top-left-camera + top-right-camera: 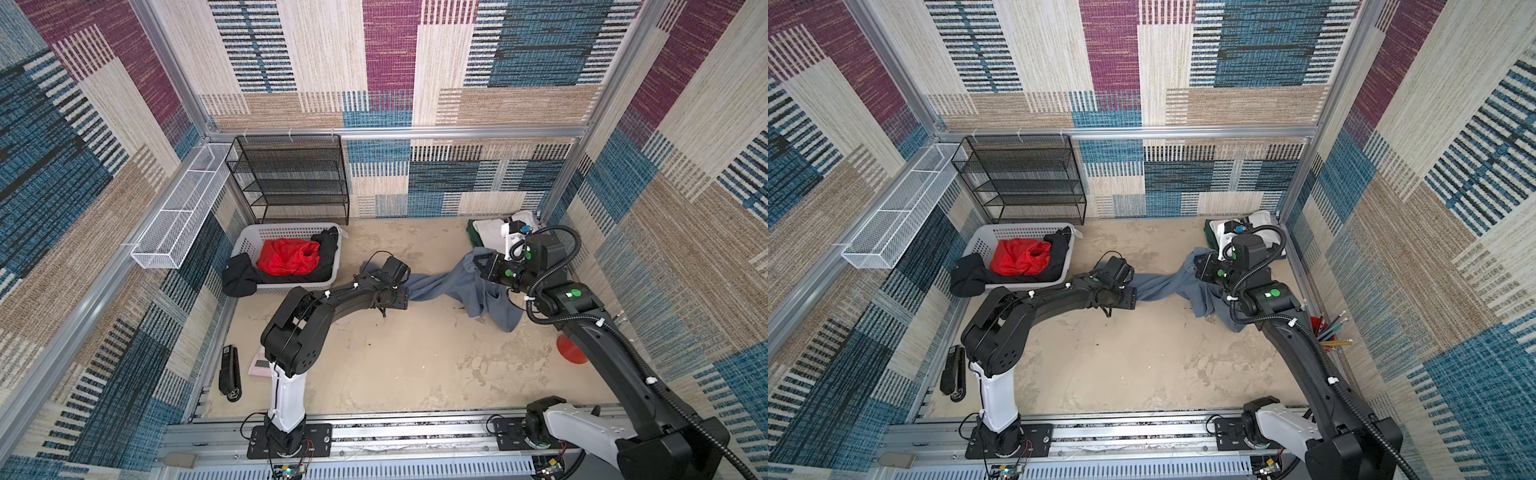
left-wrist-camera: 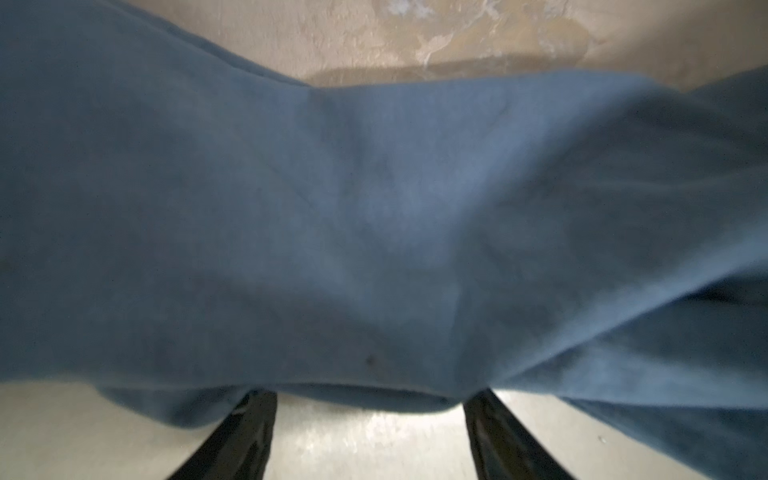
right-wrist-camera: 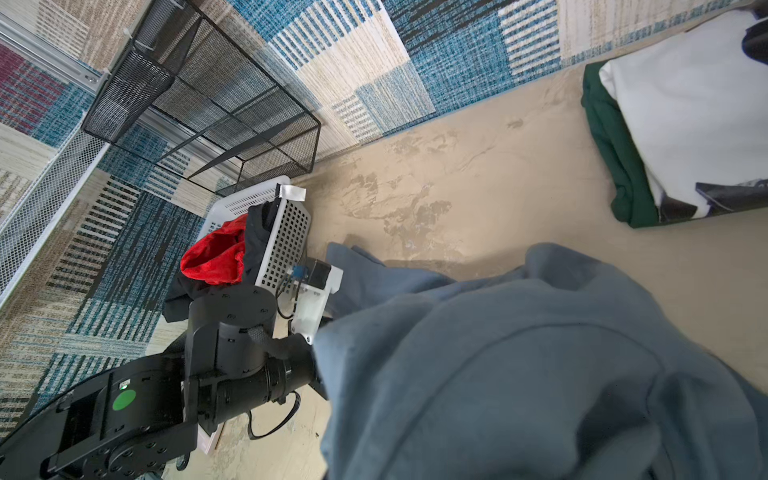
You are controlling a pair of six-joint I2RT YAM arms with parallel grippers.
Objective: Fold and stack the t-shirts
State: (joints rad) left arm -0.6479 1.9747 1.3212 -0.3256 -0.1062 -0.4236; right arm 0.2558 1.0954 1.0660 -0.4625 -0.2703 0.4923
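Shows slate-grey t-shirt (image 1: 436, 286) across far middle of table (image 1: 415, 365), long axis left to right. Tapers toward left gripper (image 1: 400, 297), jaws spread, released; rises bunched at right gripper (image 1: 478, 266), clenched on its cloth.

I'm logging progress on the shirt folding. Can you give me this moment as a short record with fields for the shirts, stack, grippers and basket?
grey t-shirt: unfolded, rumpled, stretched across the table between both grippers
right gripper: shut on the grey t-shirt, cloth hanging from it
left gripper: fingers apart, cloth draped over their tips
stack: white t-shirt folded on top of dark green t-shirt, far right corner
basket: holds red cloth; black cloth hangs over its rim
left to fold: grey t-shirt
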